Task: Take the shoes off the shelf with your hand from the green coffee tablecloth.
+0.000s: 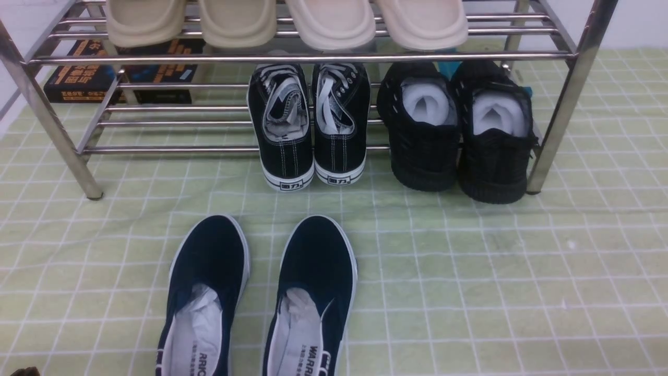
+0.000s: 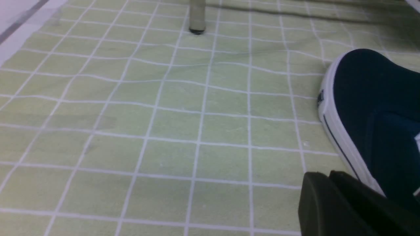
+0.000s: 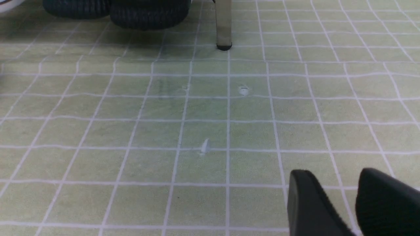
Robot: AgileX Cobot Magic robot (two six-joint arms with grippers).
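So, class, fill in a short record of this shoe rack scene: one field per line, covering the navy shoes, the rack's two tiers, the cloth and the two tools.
navy slip-ons: side by side on the cloth, in front of the rack
rack: chrome tubes, two tiers
upper tier: beige slippers
lower tier: black lace-up sneakers, all-black shoes
cloth: pale green, white grid
left tool: beside one navy shoe, holding nothing
right tool: fingers parted, empty

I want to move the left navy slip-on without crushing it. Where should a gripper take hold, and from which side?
Probably the heel collar of the left navy slip-on, from above on the near side. The shoe lies flat on the green tablecloth, opening up, heel toward the robot, so one jaw can slide inside beside the paper stuffing and one outside the heel.
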